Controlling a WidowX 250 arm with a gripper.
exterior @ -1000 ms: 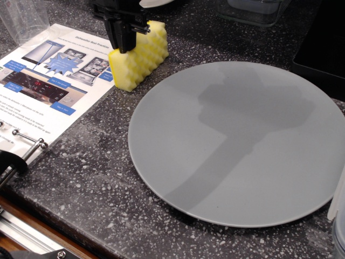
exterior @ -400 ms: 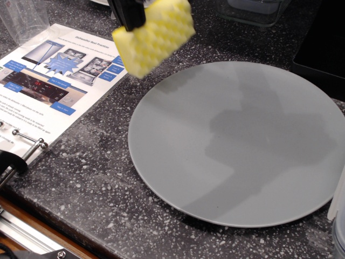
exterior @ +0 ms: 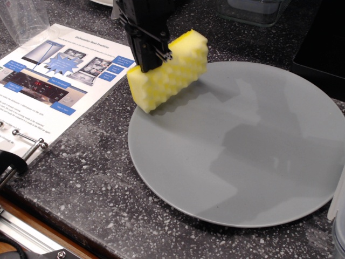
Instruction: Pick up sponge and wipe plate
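Observation:
The yellow sponge (exterior: 171, 71) with its wavy ridged face is held in my black gripper (exterior: 149, 49), which is shut on its top left part. The sponge hangs tilted over the upper left edge of the large grey plate (exterior: 248, 156); whether it touches the plate I cannot tell. The plate lies flat on the dark speckled counter (exterior: 91, 172) and fills the right of the view. Only the near side of the gripper shows.
A printed dishwasher leaflet lies at the left. A clear container (exterior: 253, 11) stands at the back, a dark object (exterior: 323, 43) at the back right, and a pale edge (exterior: 338, 199) at the far right.
The gripper lifted the sponge off the counter beside the leaflet, carried it right and down, and now holds it over the plate's upper left edge.

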